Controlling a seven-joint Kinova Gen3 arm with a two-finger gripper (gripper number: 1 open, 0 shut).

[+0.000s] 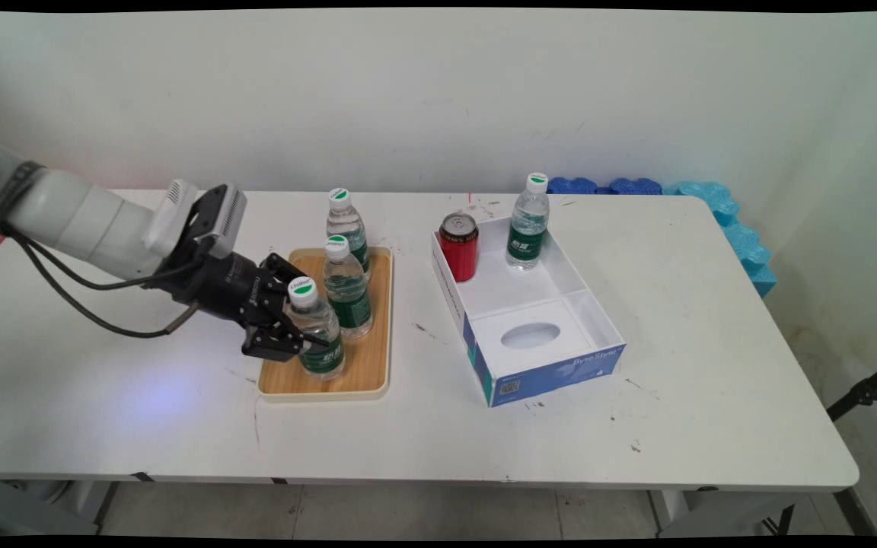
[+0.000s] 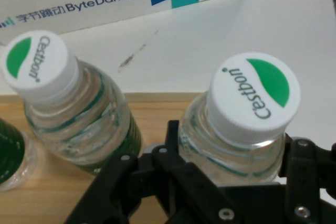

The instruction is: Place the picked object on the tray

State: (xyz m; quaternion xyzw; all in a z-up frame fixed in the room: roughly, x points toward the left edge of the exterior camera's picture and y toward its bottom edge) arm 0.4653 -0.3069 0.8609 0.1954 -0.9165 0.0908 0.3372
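Note:
Three clear water bottles with white-and-green caps stand on a wooden tray (image 1: 368, 365). My black gripper (image 1: 307, 339) reaches in from the left and is shut on the nearest water bottle (image 1: 324, 352), which stands upright on the tray's near part. In the hand view the gripper (image 2: 236, 169) clasps this water bottle (image 2: 254, 95) just below its cap, one finger on each side. The second bottle (image 1: 347, 293) (image 2: 63, 103) stands right behind it, and the third bottle (image 1: 346, 224) at the tray's far end.
To the right of the tray lies an open white-and-blue carton (image 1: 553, 369) (image 2: 79, 3). In its far end stand a red can (image 1: 459, 247) and another water bottle (image 1: 527, 224). Blue foam pieces (image 1: 720, 204) line the table's far right corner.

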